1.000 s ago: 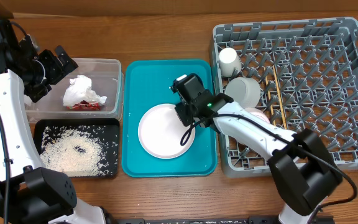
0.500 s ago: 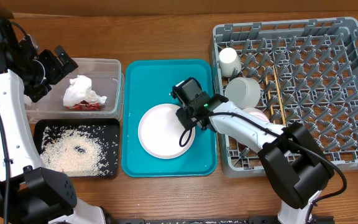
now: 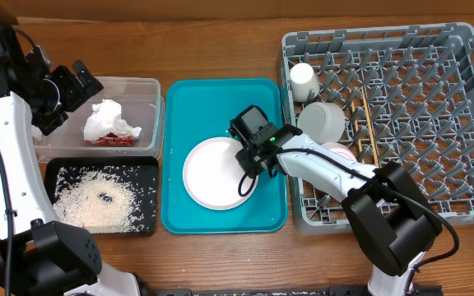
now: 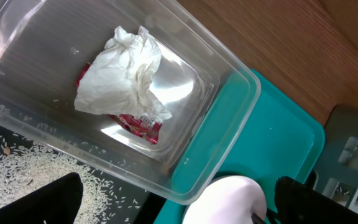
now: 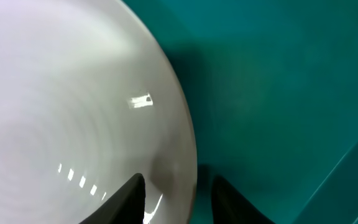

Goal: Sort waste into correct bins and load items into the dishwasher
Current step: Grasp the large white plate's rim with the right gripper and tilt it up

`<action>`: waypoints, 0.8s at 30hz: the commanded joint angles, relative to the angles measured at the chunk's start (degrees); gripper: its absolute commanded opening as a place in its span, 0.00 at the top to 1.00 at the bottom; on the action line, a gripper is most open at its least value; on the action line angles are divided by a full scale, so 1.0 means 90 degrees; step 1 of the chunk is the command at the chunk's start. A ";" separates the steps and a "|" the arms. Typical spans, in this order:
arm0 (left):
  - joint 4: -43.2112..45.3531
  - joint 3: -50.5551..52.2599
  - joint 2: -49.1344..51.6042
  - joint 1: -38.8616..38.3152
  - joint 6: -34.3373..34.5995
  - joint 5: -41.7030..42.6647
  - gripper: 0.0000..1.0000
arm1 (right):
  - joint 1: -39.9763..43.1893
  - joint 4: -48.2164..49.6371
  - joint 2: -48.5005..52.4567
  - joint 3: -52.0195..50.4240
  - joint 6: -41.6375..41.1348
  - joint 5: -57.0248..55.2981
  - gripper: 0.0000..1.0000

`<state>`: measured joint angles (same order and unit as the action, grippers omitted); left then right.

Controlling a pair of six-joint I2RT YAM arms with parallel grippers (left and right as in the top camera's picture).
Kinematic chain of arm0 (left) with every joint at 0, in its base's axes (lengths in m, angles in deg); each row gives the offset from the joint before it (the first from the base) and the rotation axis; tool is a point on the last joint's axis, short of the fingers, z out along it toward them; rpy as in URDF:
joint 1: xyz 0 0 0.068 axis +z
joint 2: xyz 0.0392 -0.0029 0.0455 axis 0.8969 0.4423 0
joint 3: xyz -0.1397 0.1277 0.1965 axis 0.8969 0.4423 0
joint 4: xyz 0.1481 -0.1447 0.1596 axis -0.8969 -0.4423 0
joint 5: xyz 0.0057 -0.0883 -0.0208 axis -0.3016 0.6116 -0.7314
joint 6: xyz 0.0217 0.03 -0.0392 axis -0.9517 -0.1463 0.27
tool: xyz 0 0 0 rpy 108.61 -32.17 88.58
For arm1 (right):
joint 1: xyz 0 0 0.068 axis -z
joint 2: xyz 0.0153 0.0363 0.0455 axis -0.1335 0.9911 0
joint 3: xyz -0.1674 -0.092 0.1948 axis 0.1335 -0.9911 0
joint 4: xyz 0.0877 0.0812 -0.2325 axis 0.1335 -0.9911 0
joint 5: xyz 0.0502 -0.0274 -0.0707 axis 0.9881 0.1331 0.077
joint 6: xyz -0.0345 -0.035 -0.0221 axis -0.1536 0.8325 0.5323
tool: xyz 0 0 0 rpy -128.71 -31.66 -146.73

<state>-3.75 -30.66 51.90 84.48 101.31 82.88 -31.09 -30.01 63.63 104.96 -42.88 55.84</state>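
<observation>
The plate lies flat on the teal tray. Its right rim sits between the fingers of the right gripper, which are partly spread, not yet pinching (one over plate, one over tray). The left gripper, spread wide and empty, hangs by the tub, well apart.

The brown wooden table has a fine grain and looks matt. The round white plate is glossy and smooth. The teal plastic tray is smooth and slightly shiny. The clear plastic tub is glossy. The crumpled white paper napkin is matt and wrinkled.
</observation>
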 commanded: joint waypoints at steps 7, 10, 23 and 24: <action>0.0010 -0.0112 -0.0083 -0.0019 0.0061 -0.0034 0.00 | -0.0012 0.0083 0.0175 -0.0039 0.0034 0.0053 0.65; 0.0010 -0.0112 -0.0083 -0.0019 0.0061 -0.0034 0.00 | -0.0012 0.0075 0.0219 -0.0039 0.0034 0.0053 0.72; 0.0010 -0.0112 -0.0083 -0.0019 0.0061 -0.0036 0.00 | -0.0012 -0.0041 0.0182 0.0104 0.0029 0.0053 0.96; 0.0010 -0.0112 -0.0083 -0.0019 0.0061 -0.0034 0.00 | -0.0012 -0.0068 0.0160 0.0158 0.0029 0.0053 0.96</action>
<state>-3.73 -30.66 51.90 84.48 101.29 82.88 -31.00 -29.59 64.81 105.71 -43.31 57.04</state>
